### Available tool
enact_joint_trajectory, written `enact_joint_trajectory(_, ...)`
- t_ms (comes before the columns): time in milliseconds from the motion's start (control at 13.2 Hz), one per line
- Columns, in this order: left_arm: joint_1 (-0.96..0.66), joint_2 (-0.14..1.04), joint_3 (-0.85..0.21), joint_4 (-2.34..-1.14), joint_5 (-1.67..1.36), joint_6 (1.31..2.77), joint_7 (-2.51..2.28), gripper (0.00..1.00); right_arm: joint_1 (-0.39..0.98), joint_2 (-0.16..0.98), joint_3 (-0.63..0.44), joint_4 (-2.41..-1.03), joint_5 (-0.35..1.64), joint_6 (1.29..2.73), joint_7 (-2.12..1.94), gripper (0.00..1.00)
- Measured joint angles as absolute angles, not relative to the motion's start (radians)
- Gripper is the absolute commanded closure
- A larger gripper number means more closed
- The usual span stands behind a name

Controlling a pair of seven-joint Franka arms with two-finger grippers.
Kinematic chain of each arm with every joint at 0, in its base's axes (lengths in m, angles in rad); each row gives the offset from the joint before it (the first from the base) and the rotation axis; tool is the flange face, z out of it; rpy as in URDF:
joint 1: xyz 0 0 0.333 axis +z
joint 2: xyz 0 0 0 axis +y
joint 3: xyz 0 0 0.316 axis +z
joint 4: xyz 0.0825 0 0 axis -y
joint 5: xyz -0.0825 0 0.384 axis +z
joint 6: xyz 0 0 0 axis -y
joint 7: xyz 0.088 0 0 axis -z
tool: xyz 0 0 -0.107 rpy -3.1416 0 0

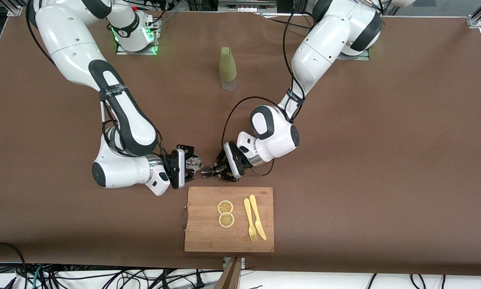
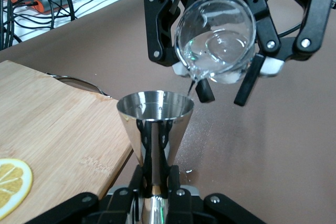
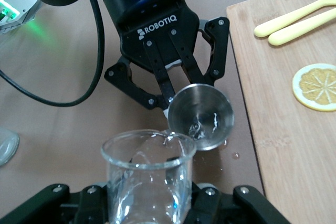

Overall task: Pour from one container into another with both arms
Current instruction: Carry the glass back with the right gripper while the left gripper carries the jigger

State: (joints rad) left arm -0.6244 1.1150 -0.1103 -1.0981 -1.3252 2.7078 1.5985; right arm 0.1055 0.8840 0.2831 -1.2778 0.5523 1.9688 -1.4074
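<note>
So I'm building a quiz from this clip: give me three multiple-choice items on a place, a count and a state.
1. Where is the green bottle?
A. on the cutting board
B. farther from the front camera than both grippers
C. in the right gripper

2. How many lemon slices lie on the cutting board?
A. one
B. two
C. four

3. What is the right gripper doing?
A. tilting a glass beaker over the metal jigger in the left gripper
B. hanging open
C. gripping a fork

B: it stands between the bases. B: two show. A: water runs out.
</note>
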Motion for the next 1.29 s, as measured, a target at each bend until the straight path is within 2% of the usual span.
enact_joint_trajectory(380, -0.594, 1.114, -0.103, -1.098, -1.325, 2.703, 1.624, 1.00, 0.076, 0.886, 0.282, -1.279, 0.663, 1.968, -1.548, 0.70)
enact_joint_trajectory(531, -0.551, 1.105, -0.117, -1.102, -1.325, 2.639, 1.667, 1.00, 0.056, 0.892, 0.275, -1.283, 0.720, 1.952, -1.628, 0.70)
enact_joint_trajectory(835, -0.400, 1.063, -0.166, -1.124, -1.325, 2.401, 1.768, 1.00, -0.019, 0.910, 0.252, -1.290, 0.774, 1.870, -1.808, 0.70)
enact_joint_trajectory(1290, -0.229, 1.042, -0.166, -1.137, -1.325, 1.988, 1.914, 1.00, -0.170, 0.914, 0.202, -1.370, 0.893, 1.759, -2.170, 0.69)
